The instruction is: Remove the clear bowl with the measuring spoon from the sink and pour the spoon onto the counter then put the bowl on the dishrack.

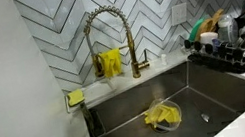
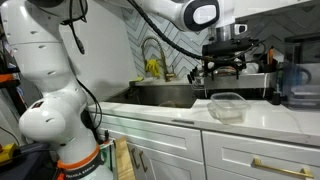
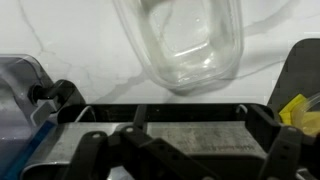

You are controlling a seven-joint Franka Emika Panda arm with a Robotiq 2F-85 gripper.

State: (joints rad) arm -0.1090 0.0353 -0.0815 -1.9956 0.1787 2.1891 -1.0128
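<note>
A clear bowl [image 1: 162, 116] lies in the steel sink [image 1: 219, 97] with a yellow measuring spoon in it. A clear empty container [image 2: 227, 106] stands on the white marble counter [image 2: 170, 112] to the right of the sink. It also shows at the top of the wrist view [image 3: 185, 45]. My gripper [image 2: 224, 72] hangs above and behind that container, apart from it, open and holding nothing. The dishrack [image 1: 233, 49] is black wire and full of dishes, to the right of the sink. My gripper is out of that exterior view.
A gold spring faucet [image 1: 107, 36] stands behind the sink with a yellow cloth [image 1: 110, 62] hung on it. A yellow sponge [image 1: 75, 97] sits on the sink's left corner. A dark appliance [image 2: 297, 85] stands on the counter at the far right.
</note>
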